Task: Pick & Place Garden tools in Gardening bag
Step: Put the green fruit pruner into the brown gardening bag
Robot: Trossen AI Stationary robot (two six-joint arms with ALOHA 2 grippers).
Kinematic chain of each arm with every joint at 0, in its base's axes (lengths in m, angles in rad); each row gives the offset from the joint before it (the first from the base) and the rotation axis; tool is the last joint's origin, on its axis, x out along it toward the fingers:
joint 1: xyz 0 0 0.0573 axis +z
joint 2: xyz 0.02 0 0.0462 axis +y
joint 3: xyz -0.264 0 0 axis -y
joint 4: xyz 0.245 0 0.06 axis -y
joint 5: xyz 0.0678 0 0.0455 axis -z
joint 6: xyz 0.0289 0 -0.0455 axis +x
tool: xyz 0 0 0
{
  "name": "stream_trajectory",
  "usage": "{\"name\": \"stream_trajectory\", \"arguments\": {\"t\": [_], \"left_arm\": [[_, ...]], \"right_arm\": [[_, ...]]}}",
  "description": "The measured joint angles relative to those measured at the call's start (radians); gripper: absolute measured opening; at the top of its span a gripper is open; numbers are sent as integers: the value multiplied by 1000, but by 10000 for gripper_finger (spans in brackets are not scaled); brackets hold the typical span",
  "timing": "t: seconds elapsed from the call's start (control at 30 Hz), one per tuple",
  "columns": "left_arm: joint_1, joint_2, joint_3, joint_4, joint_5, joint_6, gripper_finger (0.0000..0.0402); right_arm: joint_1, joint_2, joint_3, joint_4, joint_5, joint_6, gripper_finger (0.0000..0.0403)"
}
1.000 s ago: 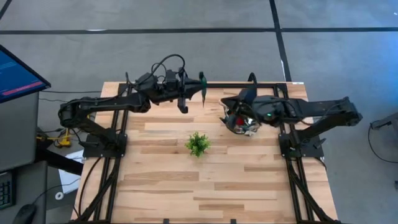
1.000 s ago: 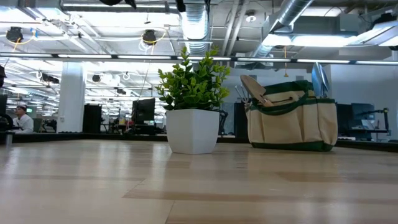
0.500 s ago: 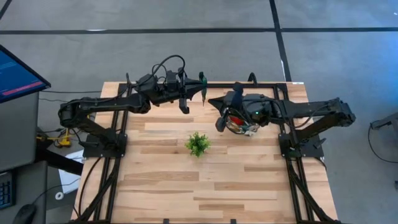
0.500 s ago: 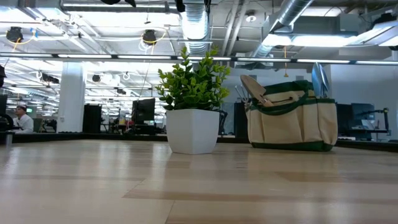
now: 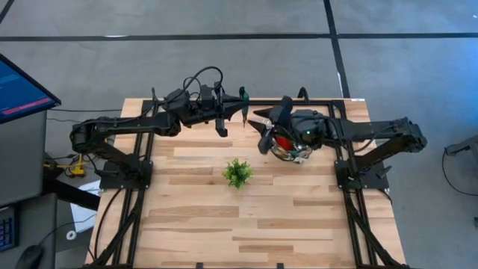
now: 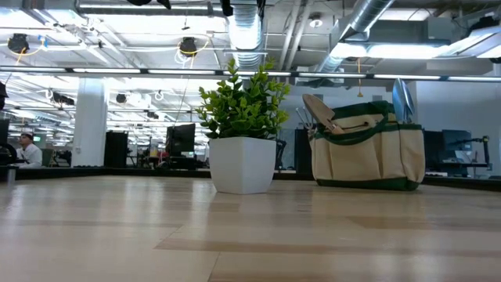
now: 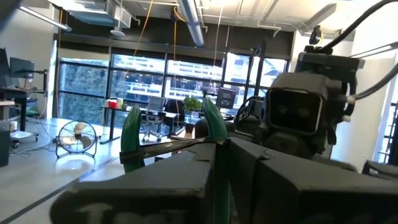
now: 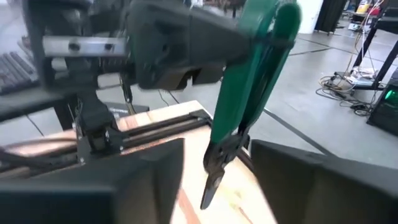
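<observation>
Green-handled pruning shears (image 8: pixel 245 93) hang in the air over the table's far edge (image 5: pixel 243 101), with my left gripper (image 5: pixel 233 107) shut on them. My right gripper (image 5: pixel 260 131) is open. In its wrist view its two fingers stand on either side of the shears' dark blades (image 8: pixel 214 168) without touching them. The gardening bag (image 5: pixel 290 148) stands on the table under the right arm, with red gloves (image 5: pixel 282 140) in it. In the low view a wooden-handled tool (image 6: pixel 321 111) sticks out of the bag (image 6: pixel 368 153). My left gripper pinches the upper part of the shears' green handles (image 8: pixel 252 46) between its two fingers (image 8: pixel 186 37), coming in about level from the table's left. The handles' free ends (image 7: pixel 211 121) stick out past the fingers. The shears hang blades down, clear of the table.
A small leafy plant in a white pot (image 5: pixel 237 172) stands at mid table, nearer than both grippers and left of the bag in the low view (image 6: pixel 243 149). A monitor (image 5: pixel 19 90) stands off the table's left. The near half of the wooden table (image 5: pixel 246 224) is bare.
My right gripper has moved toward the table's left, from over the bag to the hanging shears, and has rolled a little. Its fingers have opened. My left gripper has kept the shears still.
</observation>
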Motion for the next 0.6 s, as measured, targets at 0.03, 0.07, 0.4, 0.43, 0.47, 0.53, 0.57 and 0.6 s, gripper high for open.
{"name": "stream_trajectory", "arguments": {"t": [0.03, 0.07, 0.4, 0.43, 0.47, 0.53, 0.57, 0.6], "left_arm": [[0, 0, 0, 0, 0, 0, 6], [0, 0, 0, 0, 0, 0, 6], [-22, 0, 0, -4, 0, -35, 6], [-22, 0, 0, -4, 0, -35, 6], [-25, 0, 0, -8, 2, -35, 6], [-27, 0, 0, -23, 2, -35, 6], [-28, 0, 0, -22, 5, -35, 6], [-28, -1, 0, -20, 5, -35, 6]], "right_arm": [[-4, 0, 0, 11, -1, 6, 179], [-8, 3, 0, 23, -7, 15, 197], [-59, 111, 2, 113, -87, 26, 238], [-58, 113, 2, 115, -88, 26, 232], [-59, 107, -2, 102, -84, 26, 226], [-58, 98, -1, 116, -74, 23, 213], [-59, 93, 1, 117, -71, 25, 205], [-62, 88, 1, 117, -72, 25, 198]]}}
